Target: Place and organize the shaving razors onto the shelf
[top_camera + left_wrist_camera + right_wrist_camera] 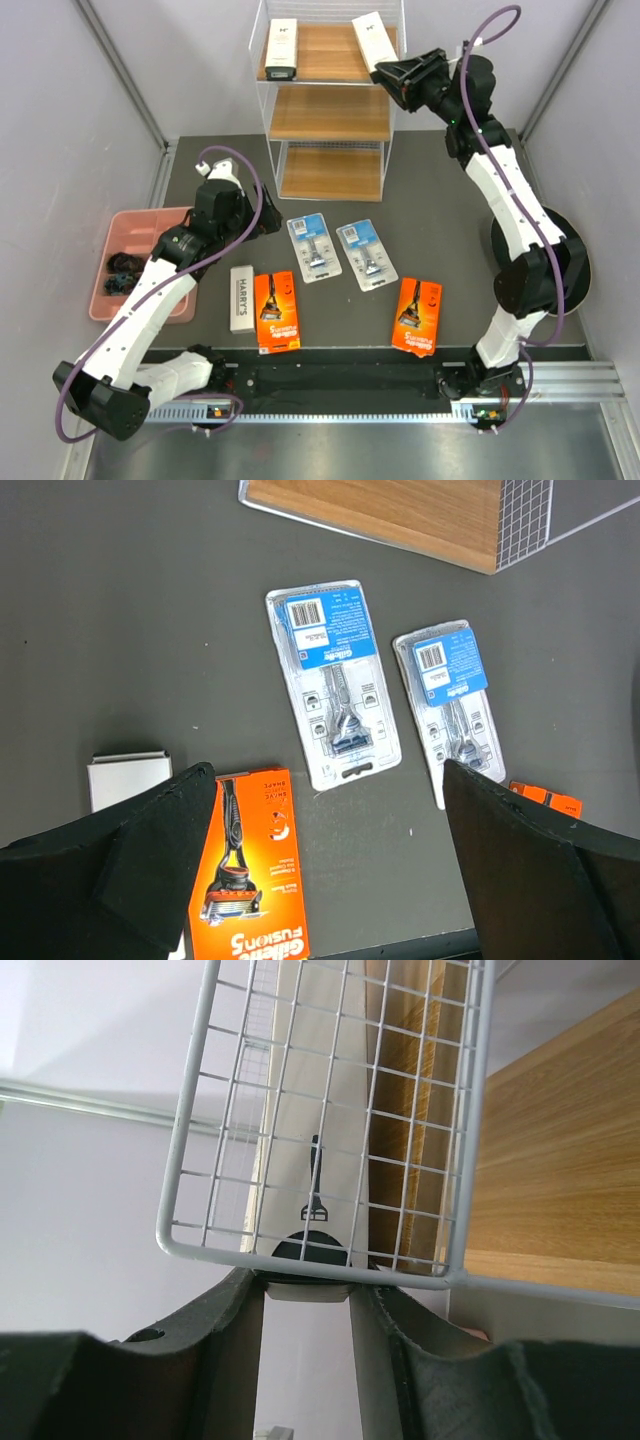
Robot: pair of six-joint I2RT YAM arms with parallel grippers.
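Observation:
My right gripper [388,72] is shut on the end of a long white razor box [371,37], held slanted at the right side of the shelf's [330,112] top tier. In the right wrist view the box [305,1150] sits between my fingers behind the shelf's wire side panel [215,1110]. Another white box [283,47] lies on the top tier's left. On the table lie the HARRY'S box [241,297], two orange cards [277,311] [419,315] and two blue blister packs [314,249] [366,254]. My left gripper [325,860] hovers open above the table beside the orange card [250,870], holding nothing.
A pink compartment tray [165,302] with dark small items sits at the left edge of the table, beside the left arm. The shelf's middle and bottom wooden tiers [331,172] hold nothing. A black round base [580,250] stands at the right wall.

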